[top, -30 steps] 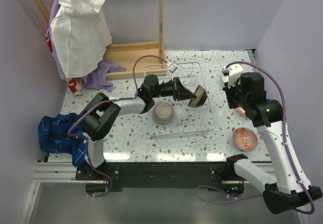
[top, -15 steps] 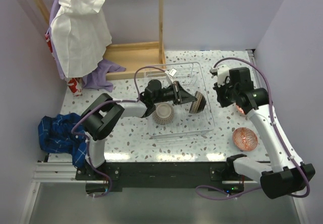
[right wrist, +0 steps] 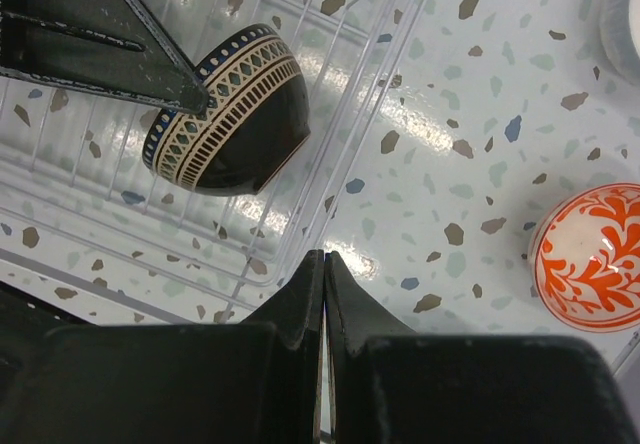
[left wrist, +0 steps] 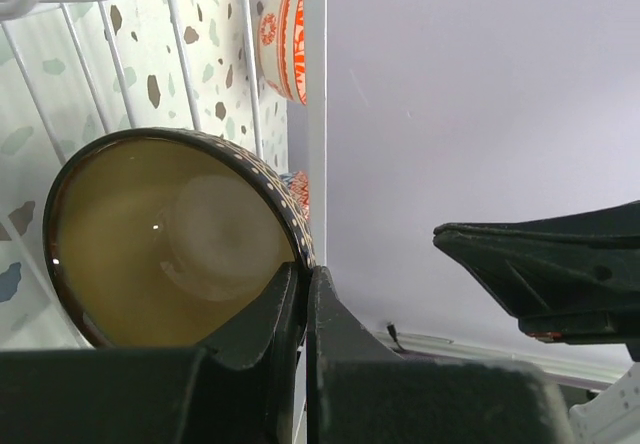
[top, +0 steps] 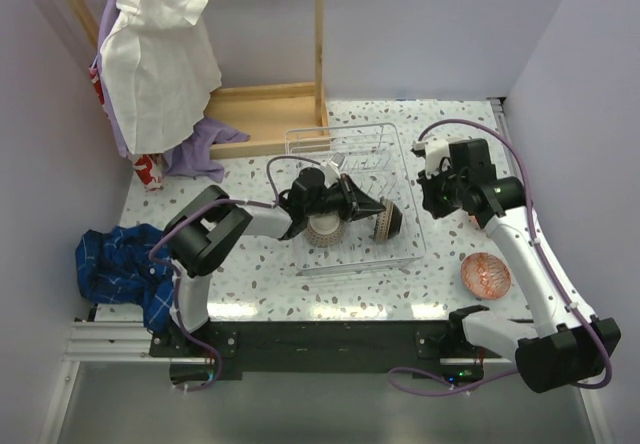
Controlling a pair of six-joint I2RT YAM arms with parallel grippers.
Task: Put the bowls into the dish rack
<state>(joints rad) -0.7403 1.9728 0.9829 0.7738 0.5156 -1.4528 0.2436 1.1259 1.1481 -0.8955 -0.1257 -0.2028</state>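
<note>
Pinching the rim of the dark patterned bowl (top: 388,220) at frame centre, the left gripper (top: 372,210) tilts it inside the dish rack (top: 400,144); poor seating between tines risks toppling. Right gripper (right wrist: 324,264) fingers pressed together, empty.

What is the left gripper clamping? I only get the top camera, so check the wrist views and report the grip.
Observer: The left gripper is shut on the rim of the dark bowl, one finger inside and one outside.
Operator: Report the right gripper next.
Observer: The right gripper is shut and empty, above the table just outside the dish rack.
Operator: Find me the nearest loose bowl.
Observer: An orange-and-white bowl lies on the table beside that gripper, apparently upright. The right arm covers none of it in your view.
</note>
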